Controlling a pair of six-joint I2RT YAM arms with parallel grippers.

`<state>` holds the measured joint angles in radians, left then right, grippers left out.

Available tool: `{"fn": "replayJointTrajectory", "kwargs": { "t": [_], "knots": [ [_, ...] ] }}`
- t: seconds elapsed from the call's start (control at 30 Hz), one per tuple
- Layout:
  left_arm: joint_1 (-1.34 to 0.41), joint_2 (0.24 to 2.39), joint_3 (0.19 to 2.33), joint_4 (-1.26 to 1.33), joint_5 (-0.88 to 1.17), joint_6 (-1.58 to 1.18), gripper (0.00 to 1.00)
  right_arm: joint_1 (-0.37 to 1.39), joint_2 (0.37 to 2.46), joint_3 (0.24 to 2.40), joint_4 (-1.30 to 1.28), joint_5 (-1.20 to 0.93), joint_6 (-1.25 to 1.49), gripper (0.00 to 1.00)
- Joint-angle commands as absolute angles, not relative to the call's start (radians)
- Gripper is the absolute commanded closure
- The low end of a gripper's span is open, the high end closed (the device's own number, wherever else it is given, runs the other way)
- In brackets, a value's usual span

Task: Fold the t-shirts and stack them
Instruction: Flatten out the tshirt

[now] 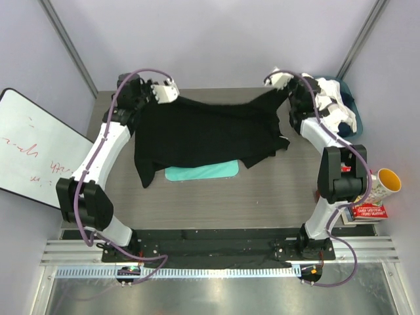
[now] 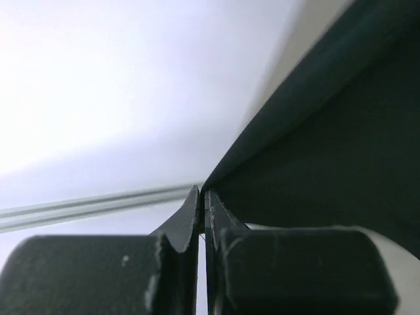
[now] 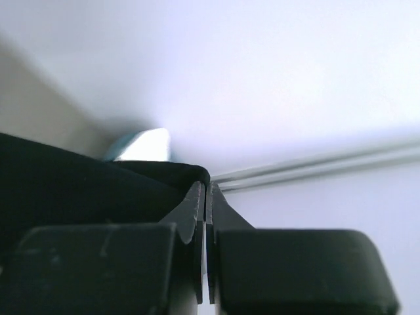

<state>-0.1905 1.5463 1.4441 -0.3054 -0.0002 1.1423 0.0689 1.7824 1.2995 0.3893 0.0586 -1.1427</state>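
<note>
Spreading step: left gripper (image 1: 169,92), right gripper (image 1: 279,79) clamping tight on far corners of black cloth t-shirt (image 1: 203,131), stretching it. Next move likely needing even lowering over flat teal plastic board (image 1: 200,172).

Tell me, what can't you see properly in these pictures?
1. Top view: the black t-shirt covers the far edge of the teal board.
2. Top view: the right arm hides part of the white cloth.
3. Top view: the whiteboard writing is too small, and the picture's edge cuts it off.
4. Wrist views: the left gripper and right gripper pinch blurred dark cloth; no print shows.
</note>
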Motion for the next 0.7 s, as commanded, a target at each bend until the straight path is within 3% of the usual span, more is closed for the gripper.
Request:
{"fn": "replayJointTrajectory", "kwargs": {
  "t": [0.0,0.2,0.4,0.67],
  "knots": [
    [-0.173,1.598,1.589,-0.069,-0.069,1.189,1.00,0.020,1.833,1.518,0.701,0.250,-1.069,0.99],
    [-0.161,1.615,1.700,0.123,-0.068,1.262,1.00,-0.037,1.784,1.646,0.719,0.201,-1.022,0.99],
    [-0.161,1.522,1.712,0.213,-0.003,1.241,1.00,-0.037,1.585,1.464,0.793,0.023,-1.077,0.99],
    [-0.161,1.278,1.617,0.247,0.159,1.219,1.00,-0.040,1.266,1.379,0.770,-0.090,-1.072,0.99]
  ]
}}
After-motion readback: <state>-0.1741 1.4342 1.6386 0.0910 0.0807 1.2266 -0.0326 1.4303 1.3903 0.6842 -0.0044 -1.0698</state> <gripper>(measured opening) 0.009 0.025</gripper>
